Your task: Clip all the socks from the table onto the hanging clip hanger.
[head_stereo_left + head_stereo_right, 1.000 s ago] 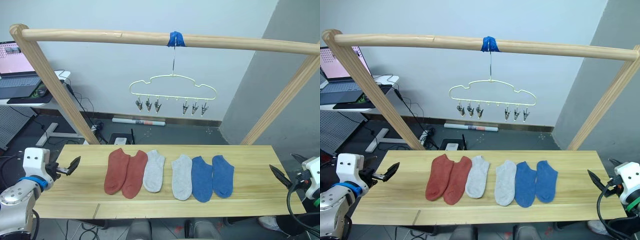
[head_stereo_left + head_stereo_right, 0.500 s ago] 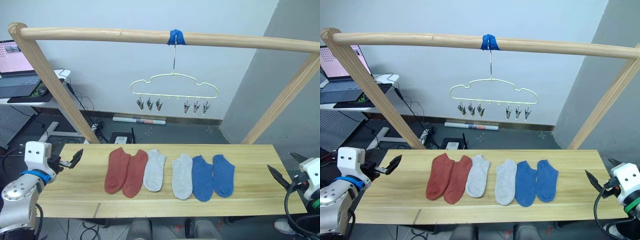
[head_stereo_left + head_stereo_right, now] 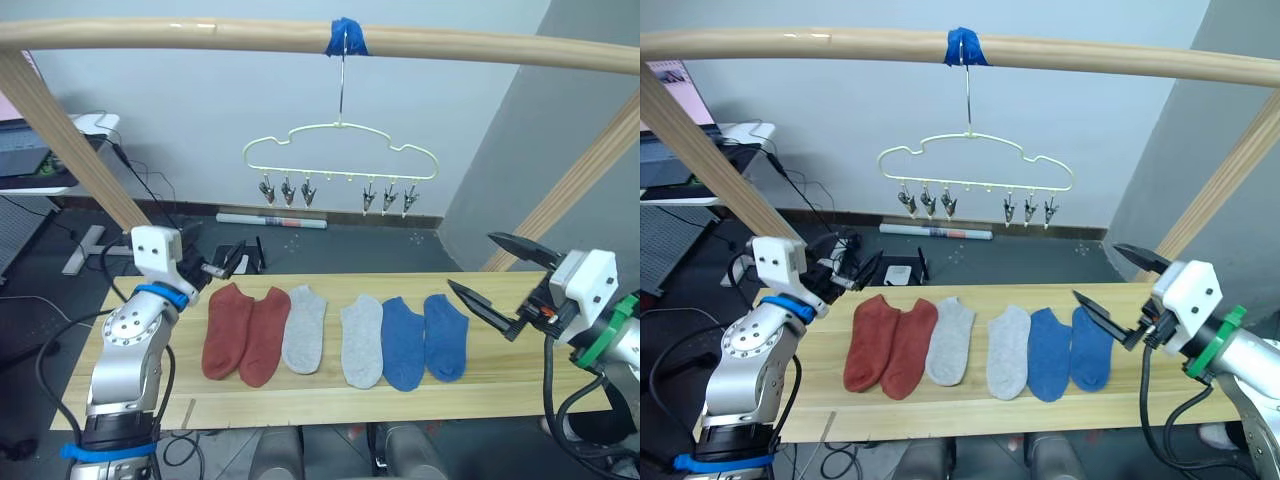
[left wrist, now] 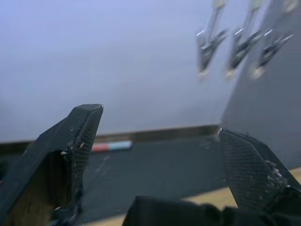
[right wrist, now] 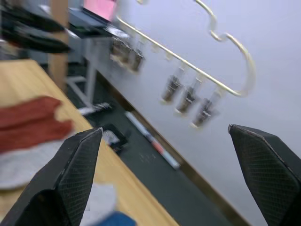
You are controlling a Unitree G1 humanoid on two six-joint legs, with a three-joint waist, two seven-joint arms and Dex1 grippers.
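Six socks lie in a row on the table (image 3: pixel 330 398): two rust-red socks (image 3: pixel 243 320) on the left, two light grey socks (image 3: pixel 303 328) in the middle and two blue socks (image 3: pixel 424 338) on the right. The clip hanger (image 3: pixel 340 152) hangs above them by its hook, and its silver clips (image 3: pixel 286 190) are bare. My left gripper (image 3: pixel 226 263) hovers open just beyond the left red sock, empty. Over the table's right end my right gripper (image 3: pixel 492 272) is wide open and empty, near the outer blue sock. Some clips (image 4: pixel 208 43) show past the left fingers (image 4: pixel 77 134).
A round wooden pole (image 3: pixel 200 32) spans the top, with blue tape (image 3: pixel 345 38) holding the hanger's hook. Slanted wooden posts (image 3: pixel 70 140) stand at both table ends. A desk (image 3: pixel 40 170) and cables sit at the far left.
Both arms have lifted and swung inward over the table, the left towards the red socks and the right towards the blue ones. The camera has shifted too. The socks lie as before.
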